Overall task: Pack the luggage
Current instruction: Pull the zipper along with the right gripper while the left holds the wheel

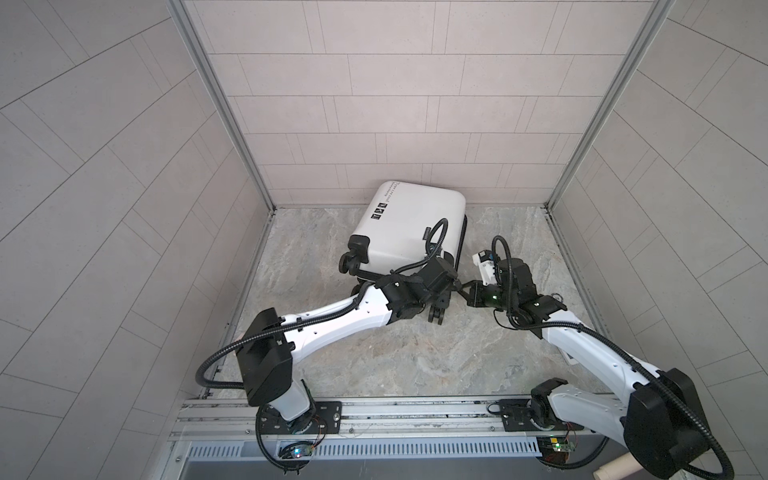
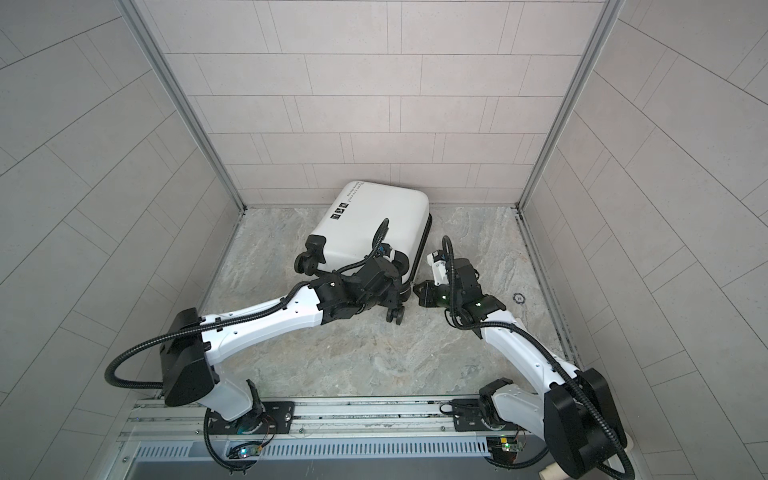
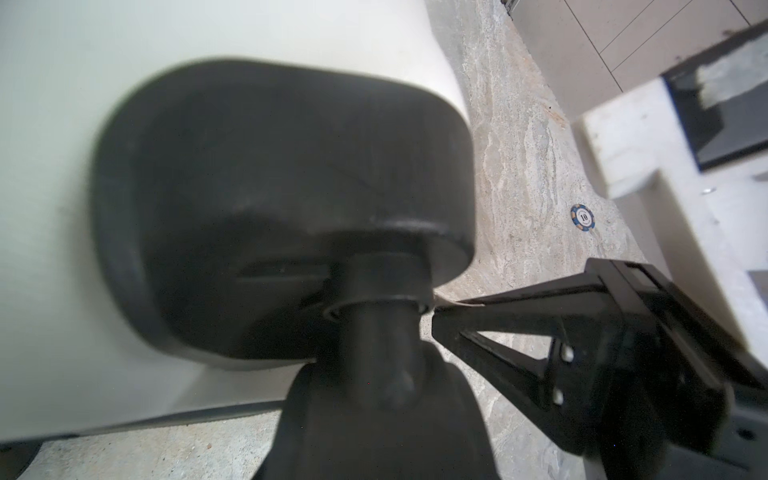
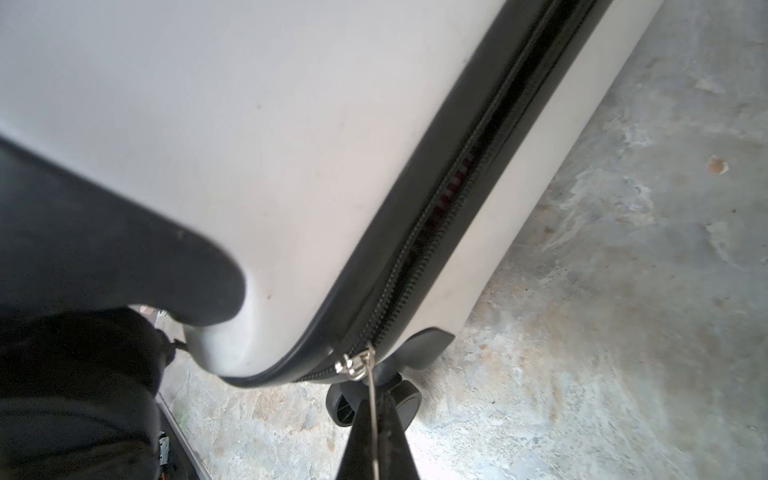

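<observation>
Two tools, one corner: your right tool (image 4: pixel 376 415) is clenched on the thin zipper pull (image 4: pixel 368 380); the left tool (image 1: pixel 437 303) sits at a caster (image 1: pixel 435 323), grip unreadable. The luggage (image 1: pixel 407 224) lies on its side at the back of the floor (image 1: pixel 374 357). Tug off the track's line and the pull may slip free or the slider (image 4: pixel 355 365) jam.

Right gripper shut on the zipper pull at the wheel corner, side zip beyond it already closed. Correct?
Not closed. Right gripper pinches the zipper pull at the corner, but the luggage side zip beyond it gapes open in the right wrist view.
</observation>
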`<move>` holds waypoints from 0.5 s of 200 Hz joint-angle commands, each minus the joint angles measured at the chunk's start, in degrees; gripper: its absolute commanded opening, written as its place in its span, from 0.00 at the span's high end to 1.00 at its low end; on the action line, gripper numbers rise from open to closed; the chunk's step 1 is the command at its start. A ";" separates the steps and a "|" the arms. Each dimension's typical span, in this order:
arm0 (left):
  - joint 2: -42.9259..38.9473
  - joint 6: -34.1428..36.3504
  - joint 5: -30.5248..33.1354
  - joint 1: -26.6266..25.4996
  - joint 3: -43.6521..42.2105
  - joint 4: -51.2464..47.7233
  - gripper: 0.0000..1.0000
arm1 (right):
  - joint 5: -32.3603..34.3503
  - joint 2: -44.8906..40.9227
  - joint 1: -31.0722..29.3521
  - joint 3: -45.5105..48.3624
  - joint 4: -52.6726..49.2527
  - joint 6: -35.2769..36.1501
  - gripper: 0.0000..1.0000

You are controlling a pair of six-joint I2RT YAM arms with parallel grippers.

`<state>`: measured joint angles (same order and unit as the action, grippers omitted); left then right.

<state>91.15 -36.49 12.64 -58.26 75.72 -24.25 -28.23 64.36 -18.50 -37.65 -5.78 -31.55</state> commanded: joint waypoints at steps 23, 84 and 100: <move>-7.94 -0.44 5.21 0.79 0.62 -0.57 1.00 | 13.51 1.88 4.00 -0.83 -4.28 -0.04 1.00; -8.50 -0.42 1.85 0.76 -1.06 -0.96 1.00 | 13.73 5.32 4.42 -2.92 -3.28 0.17 1.00; -8.78 -0.64 1.09 0.69 -1.58 -1.06 1.00 | 13.97 6.53 4.58 -3.76 -3.19 0.38 1.00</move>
<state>89.67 -36.36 10.46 -58.19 73.54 -24.73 -27.46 68.95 -17.65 -40.25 -6.26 -31.16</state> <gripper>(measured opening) 0.407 0.051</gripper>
